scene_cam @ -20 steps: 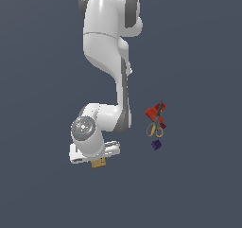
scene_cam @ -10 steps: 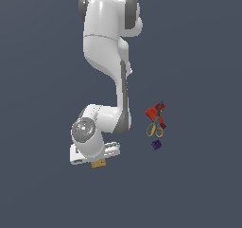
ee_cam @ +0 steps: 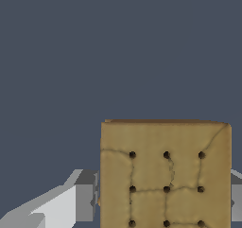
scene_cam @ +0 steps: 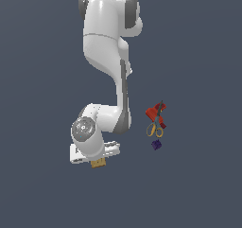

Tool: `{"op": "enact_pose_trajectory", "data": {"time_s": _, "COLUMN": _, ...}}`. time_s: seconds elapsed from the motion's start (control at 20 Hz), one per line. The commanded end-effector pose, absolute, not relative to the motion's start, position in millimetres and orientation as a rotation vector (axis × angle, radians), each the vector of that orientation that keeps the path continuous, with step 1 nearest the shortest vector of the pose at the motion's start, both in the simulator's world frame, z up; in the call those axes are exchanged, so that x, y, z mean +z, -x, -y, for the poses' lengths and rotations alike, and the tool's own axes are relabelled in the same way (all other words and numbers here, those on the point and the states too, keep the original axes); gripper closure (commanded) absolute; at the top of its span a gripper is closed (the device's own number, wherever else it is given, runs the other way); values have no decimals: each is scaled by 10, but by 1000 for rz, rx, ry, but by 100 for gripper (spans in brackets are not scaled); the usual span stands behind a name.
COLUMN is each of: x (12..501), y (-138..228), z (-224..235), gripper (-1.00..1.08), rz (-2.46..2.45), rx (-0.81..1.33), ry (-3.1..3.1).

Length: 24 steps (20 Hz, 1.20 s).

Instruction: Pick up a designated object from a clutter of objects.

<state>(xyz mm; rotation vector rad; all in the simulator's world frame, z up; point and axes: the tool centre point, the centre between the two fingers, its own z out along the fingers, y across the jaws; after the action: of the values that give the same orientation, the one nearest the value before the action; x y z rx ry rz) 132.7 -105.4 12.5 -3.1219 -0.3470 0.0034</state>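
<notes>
Exterior view: the white Panda arm reaches down and folds toward the exterior view's left, and its gripper carries the tan dotted block at its tip. The rest of the clutter lies well apart, toward the exterior view's right: a red piece, the yellow-handled scissors lying across it, and a small dark purple block near the scissor handles. No yellow-green ball can be made out at this size.

Wrist view: the tan dotted block fills the space between the two grey fingers, one touching each side edge. The jaws are closed down to the width of the block, with no gap visible on either flank. The cracked face with its rows of dark dots is turned toward the camera, and only plain blue-grey background shows behind it.

Progress, as judged from these views: the designated object is selected, gripped and separated from the other items, so the grasp appears done. Whether the block is clear of the surface cannot be told for certain, as the ground is featureless. What seems left is little more than raising it to a clear height without letting it slip.
</notes>
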Motion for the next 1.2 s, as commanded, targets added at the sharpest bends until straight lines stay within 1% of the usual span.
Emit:
{"op": "enact_pose_trajectory", "data": {"time_s": 0.0, "x": 174, "y": -1312, "z": 1062, "gripper": 108, "rz": 347, "rx": 1, "ry": 3122}}
{"op": "enact_pose_trajectory", "data": {"time_s": 0.25, "x": 335, "y": -1226, "z": 1090, "gripper": 108, "rz": 347, "rx": 1, "ry": 3122}}
{"op": "enact_pose_trajectory", "data": {"time_s": 0.5, "x": 601, "y": -1085, "z": 1135, "gripper": 108, "rz": 347, "rx": 1, "ry": 3122}}
{"op": "enact_pose_trajectory", "data": {"time_s": 1.15, "x": 1659, "y": -534, "z": 1313, "gripper": 108, "rz": 347, "rx": 1, "ry": 3122}}
